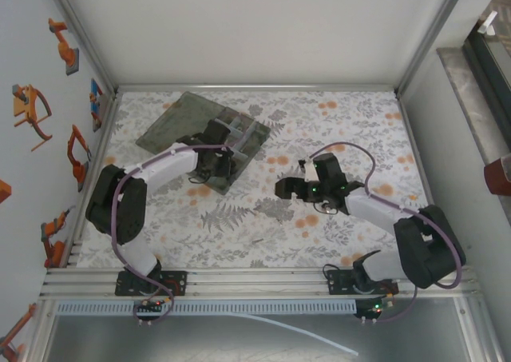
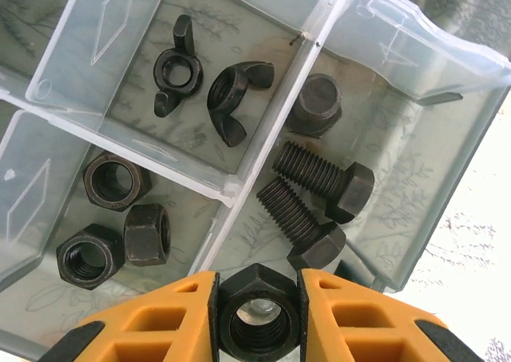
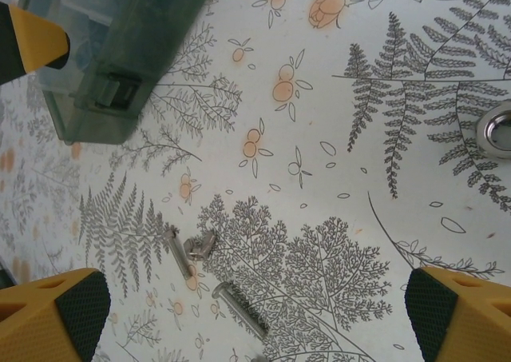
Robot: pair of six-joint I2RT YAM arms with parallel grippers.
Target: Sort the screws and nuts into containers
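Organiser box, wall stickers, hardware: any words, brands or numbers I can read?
None readable.
The organiser box has only embossed diamond outlines, no letters.
The wall stickers are orange pictures without words.
The hex nut held in the left pincer shows no stamp.

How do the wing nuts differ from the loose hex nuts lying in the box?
The wing nuts each have two flared wings, while the hex nuts are plain and six-sided. There are two wing nuts but three loose hex nuts. Both kinds are dark metal with a round centre hole.
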